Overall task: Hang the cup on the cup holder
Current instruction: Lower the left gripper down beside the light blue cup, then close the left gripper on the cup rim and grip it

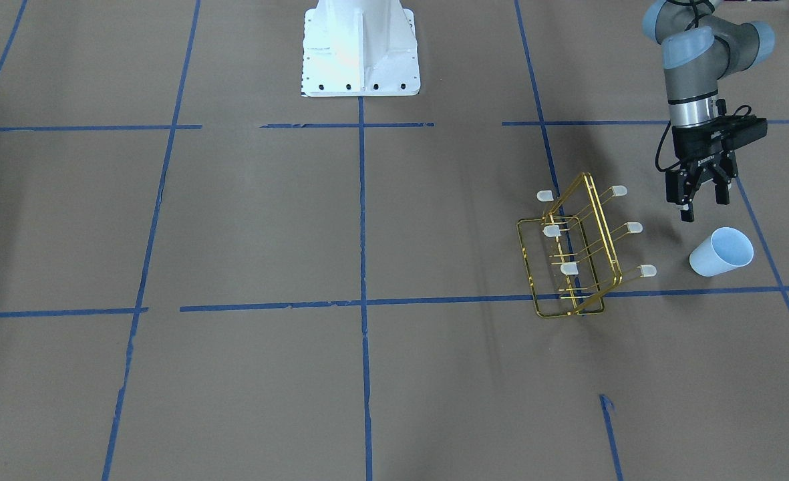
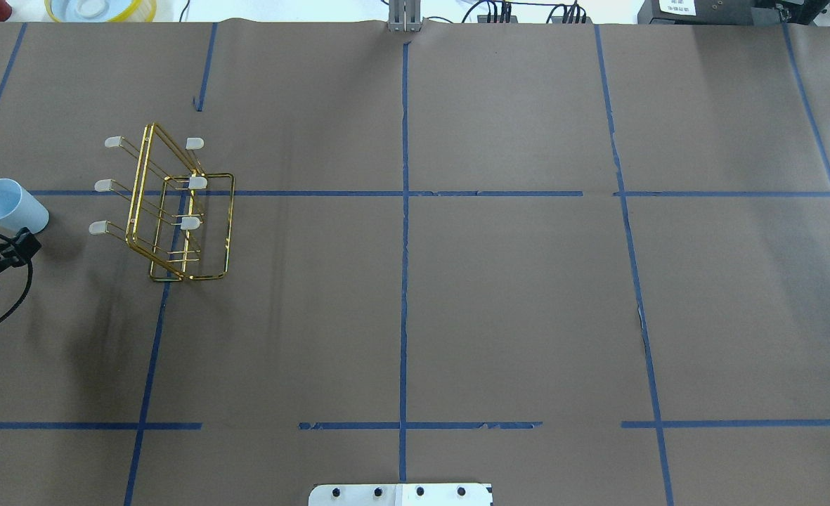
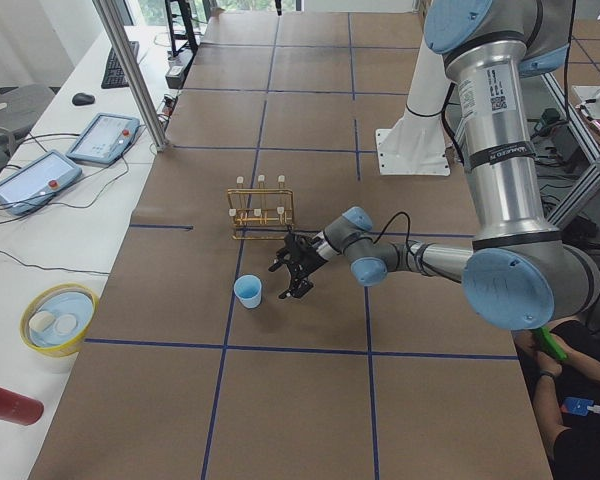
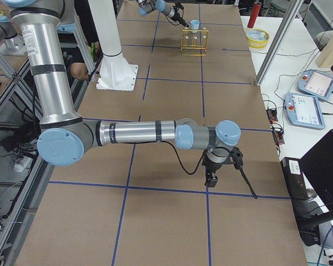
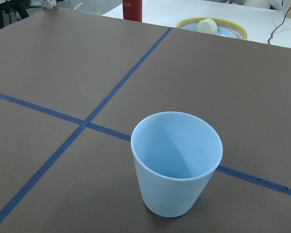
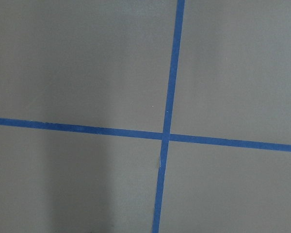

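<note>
The pale blue cup stands upright, mouth up, on the brown table near the robot's left end; it also shows in the overhead view and fills the left wrist view. The gold wire cup holder stands beside it toward the table's middle, its white-tipped prongs bare. My left gripper is open and empty, hovering just on the robot's side of the cup, not touching it. My right gripper hangs low over the table at the far right end; I cannot tell whether it is open or shut.
A yellow bowl and a red bottle sit on the white bench beyond the table's edge opposite the robot base. The white robot base stands at the table's middle edge. Blue tape lines cross the table.
</note>
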You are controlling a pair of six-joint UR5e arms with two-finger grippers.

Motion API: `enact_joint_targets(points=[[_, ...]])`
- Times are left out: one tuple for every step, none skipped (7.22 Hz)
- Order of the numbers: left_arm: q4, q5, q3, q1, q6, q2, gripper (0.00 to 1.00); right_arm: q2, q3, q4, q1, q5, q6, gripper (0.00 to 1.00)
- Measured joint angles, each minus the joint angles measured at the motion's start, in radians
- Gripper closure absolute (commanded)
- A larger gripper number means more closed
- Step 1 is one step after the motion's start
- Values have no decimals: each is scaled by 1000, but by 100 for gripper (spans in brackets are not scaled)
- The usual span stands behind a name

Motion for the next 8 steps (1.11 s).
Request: enact_joint_targets(points=[[2,64,22,6,-7,-15,0,0,0,0,0,0,0,0],[3,111,49,8,-9,-31,0,0,0,0,-1,0,0,0],[3,144,77,9,-11,-49,0,0,0,-1,0,0,0,0],[3,169,102,9,-11,-69,0,0,0,-1,0,0,0,0],[2,188,120,10,-12,-86,0,0,0,-1,0,0,0,0],[2,207,137,10,-11,-100,0,0,0,0,0,0,0,0],[1,218,160,10,-11,-115,0,0,0,0,-1,0,0,0],[0,225,188,10,-11,-132,0,0,0,-1,0,0,0,0]])
